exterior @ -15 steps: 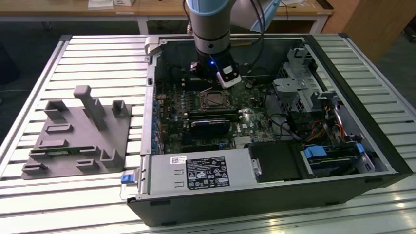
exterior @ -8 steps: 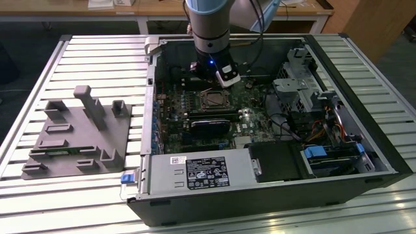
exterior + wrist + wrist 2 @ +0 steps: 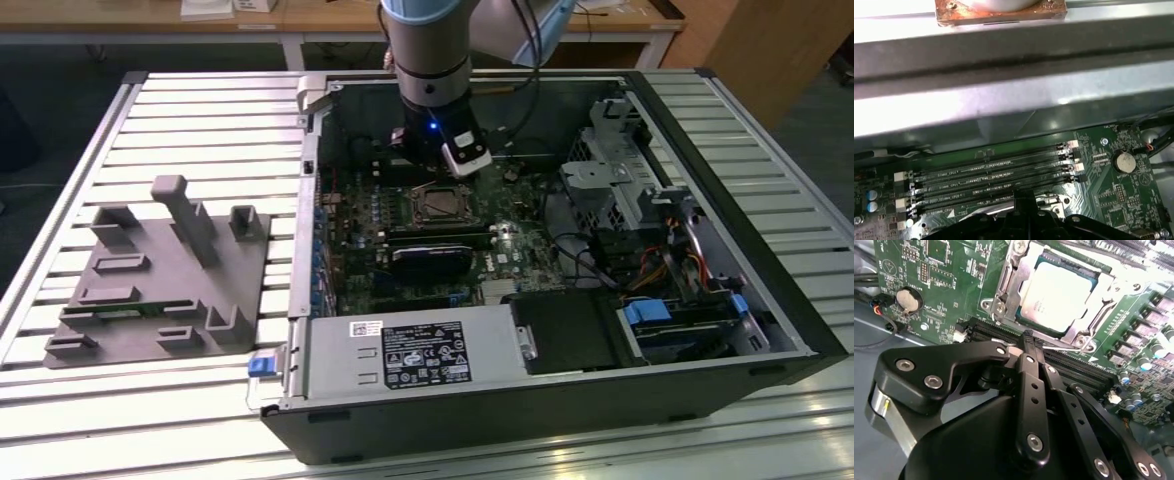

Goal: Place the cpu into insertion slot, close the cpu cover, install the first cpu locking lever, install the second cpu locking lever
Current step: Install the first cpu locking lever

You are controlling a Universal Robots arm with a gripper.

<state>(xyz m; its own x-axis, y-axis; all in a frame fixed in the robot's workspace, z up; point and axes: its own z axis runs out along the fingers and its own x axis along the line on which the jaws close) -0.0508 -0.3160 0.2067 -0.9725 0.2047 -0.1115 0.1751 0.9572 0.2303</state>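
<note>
The cpu, a small flat square chip with a silvery-grey metal top (image 3: 1056,295), lies in the insertion slot, the square socket with a silver metal rim. The second wrist view shows this plainly. There the cpu cover, a square silver metal frame plate with a central opening (image 3: 1006,285), lies around the chip, whose top shows through the opening.

In the exterior view the insertion slot (image 3: 438,205) sits a little above the middle of the frame, on the green circuit board (image 3: 514,245) inside the open black computer case (image 3: 787,310). From this distance its centre looks dark, and the chip cannot be made out.

The black-fingered gripper (image 3: 1028,336) has its two fingers pressed together with nothing visible between them. Its tips are over the long black memory slots (image 3: 989,331), just beside the socket's edge. Whether they touch anything, I cannot tell.

The first wrist view looks the other way along the board. It takes in the full row of memory slots, a round silver coin battery (image 3: 1124,161) and the grey metal wall of the case beyond.

The exterior view alone gives the setting. The grey robot arm (image 3: 430,70) comes down from the upper middle of the frame. The case rests on a ribbed aluminium table (image 3: 200,120), and a grey moulded fixture block (image 3: 160,270) stands at the exterior view's left, well apart from the arm.
</note>
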